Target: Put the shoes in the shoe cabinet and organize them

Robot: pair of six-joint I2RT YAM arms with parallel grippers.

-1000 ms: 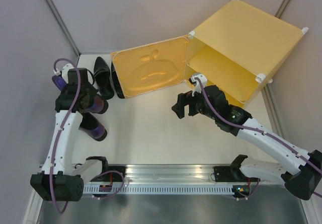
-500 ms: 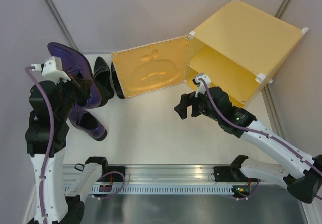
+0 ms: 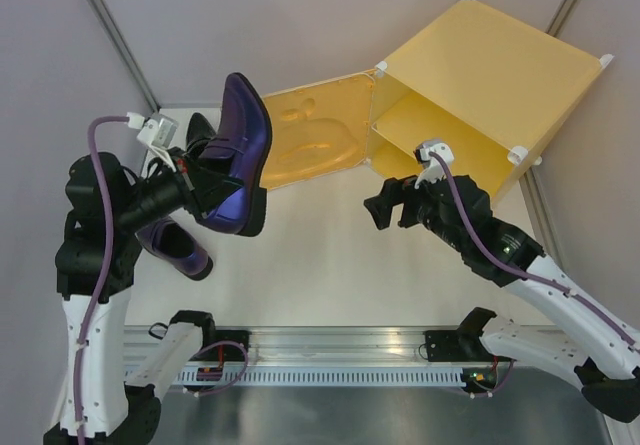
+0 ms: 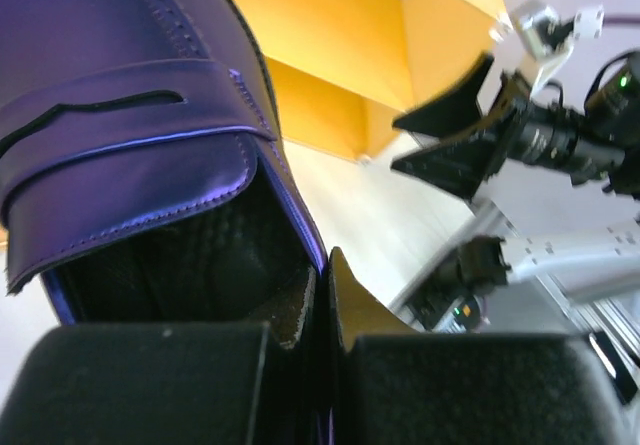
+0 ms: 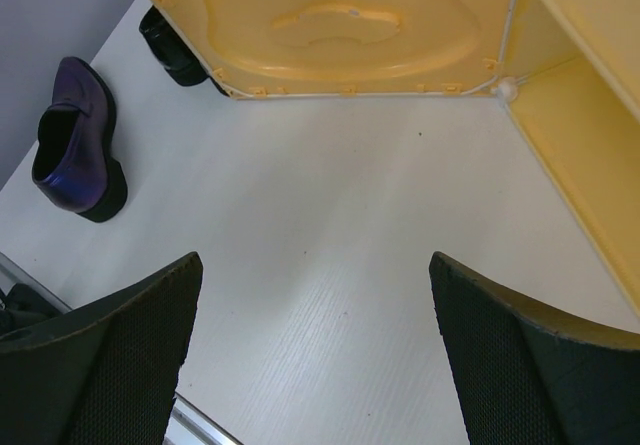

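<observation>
My left gripper (image 3: 207,191) (image 4: 322,277) is shut on the collar of a dark purple shoe (image 3: 240,153) (image 4: 130,115). The shoe hangs in the air, toe pointing away, in front of the cabinet's open door (image 3: 325,135). The other purple shoe (image 3: 176,249) (image 5: 76,137) lies on the table below my left arm. A black pair (image 3: 202,135) (image 5: 168,51) stands by the door's left edge, partly hidden. The yellow shoe cabinet (image 3: 492,73) (image 4: 330,55) stands at the back right, its inner shelf (image 5: 590,35) showing. My right gripper (image 3: 388,209) (image 5: 312,261) hovers open over bare table near the cabinet's mouth.
The embossed door (image 5: 340,25) swings out leftward along the table's back edge. Grey walls close in on the left and behind. A metal rail (image 3: 350,351) with the arm bases runs along the near edge.
My left arm has lifted one purple shoe off the table's left side and swung it up and rightward toward the door. My right arm drifted slightly right, still open.
</observation>
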